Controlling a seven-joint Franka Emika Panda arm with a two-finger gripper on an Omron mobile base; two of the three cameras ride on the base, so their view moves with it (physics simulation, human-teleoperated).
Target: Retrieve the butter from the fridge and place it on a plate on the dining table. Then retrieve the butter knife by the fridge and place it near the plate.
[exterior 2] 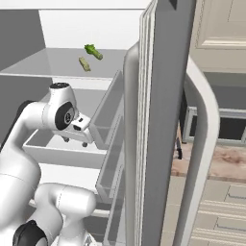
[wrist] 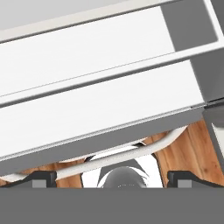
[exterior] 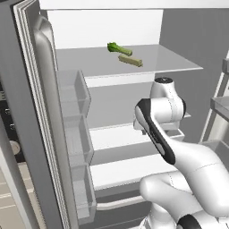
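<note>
One butter (exterior: 130,61) stick lies on the upper shelf (exterior: 170,65) of the open fridge (exterior: 112,27), just beside a green leafy vegetable (exterior: 118,48). Well below it, the end effector (exterior 2: 74,140) hangs over the lower shelves, its fingertips (wrist: 41,178) spread wide apart and holding nothing. Beyond the fridge door, the dark butter knife (exterior 2: 178,149) rests on the marbled counter (exterior 2: 226,163).

Left base view: we look from behind the arm's left side, forward and slightly down, close into the open fridge (exterior: 125,67).

Right base view: we look from the arm's right, past the door's edge, toward the same shelves.

Shared: both views take in the upper shelf bearing the butter (exterior: 130,61) (exterior 2: 84,64).

Hand view: we face downward, very near the lower shelves (wrist: 96,105).
</note>
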